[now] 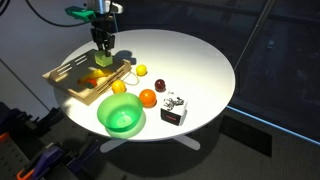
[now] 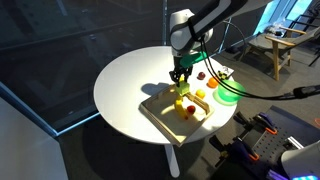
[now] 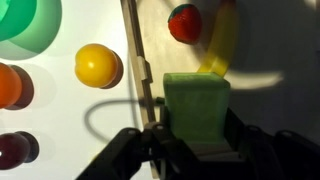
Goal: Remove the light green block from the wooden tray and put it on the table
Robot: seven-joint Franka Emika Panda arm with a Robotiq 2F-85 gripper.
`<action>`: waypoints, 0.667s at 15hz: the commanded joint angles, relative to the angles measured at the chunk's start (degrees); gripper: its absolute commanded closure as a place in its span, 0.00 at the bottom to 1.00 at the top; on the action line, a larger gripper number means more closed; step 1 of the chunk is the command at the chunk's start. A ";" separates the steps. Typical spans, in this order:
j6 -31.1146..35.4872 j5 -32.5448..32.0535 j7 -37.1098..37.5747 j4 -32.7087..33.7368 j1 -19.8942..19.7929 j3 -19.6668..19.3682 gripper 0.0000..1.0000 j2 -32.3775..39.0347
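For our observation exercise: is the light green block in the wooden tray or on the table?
Not on the table: wrist view shows the light green block, clasped by the gripper, at the wooden tray; whether it still rests in it or is lifted is unclear.

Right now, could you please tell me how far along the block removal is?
Done: the pincer appears closed on the light green block. In hand: the gripped block is at the wooden tray, near its rim; whether it is lifted is unclear. Left: carrying it past that rim and setting it on the table.

the table (image 1: 190,50) holds other things farther from the wooden tray (image 3: 275,45), while yellow fruit (image 3: 97,64) crowds its rim.
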 commanded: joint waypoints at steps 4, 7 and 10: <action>0.97 2.50 0.96 -1.72 -3.52 -2.06 0.71 -2.94; 3.01 2.60 1.02 -1.57 -4.70 -3.07 0.71 -3.34; 4.83 2.76 1.57 -1.00 -5.62 -4.04 0.71 -3.29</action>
